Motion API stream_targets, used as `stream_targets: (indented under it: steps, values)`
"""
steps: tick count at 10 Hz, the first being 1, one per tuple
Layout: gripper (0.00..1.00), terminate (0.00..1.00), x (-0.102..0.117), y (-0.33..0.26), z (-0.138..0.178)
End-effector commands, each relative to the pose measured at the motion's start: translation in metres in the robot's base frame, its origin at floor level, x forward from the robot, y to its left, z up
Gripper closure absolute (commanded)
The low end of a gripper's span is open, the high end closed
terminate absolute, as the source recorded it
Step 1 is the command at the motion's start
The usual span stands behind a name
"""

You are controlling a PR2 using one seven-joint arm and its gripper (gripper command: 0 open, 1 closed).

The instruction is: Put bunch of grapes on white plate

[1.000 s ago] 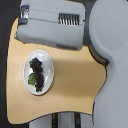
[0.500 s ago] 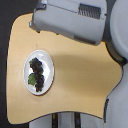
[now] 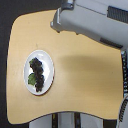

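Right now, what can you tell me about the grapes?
The bunch of grapes is a small cluster of dark purple-black round berries, longer than it is wide, with a green leaf at its side toward the exterior view's left. It looks bumpy and a bit shiny. It lies flat inside the white plate, which sits on the light wooden table. Only the plate touches it; the robot arm is far away, near the top of the view.
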Motion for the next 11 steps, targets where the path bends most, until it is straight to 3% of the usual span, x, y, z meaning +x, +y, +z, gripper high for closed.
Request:
stream_targets:
  steps: [1, 10, 11]
  values:
    - [0.00, 0.00, -0.022, -0.094, 0.011]
    - [0.00, 0.00, -0.002, -0.207, 0.004]
    - [0.00, 1.00, 0.000, -0.214, 0.000]
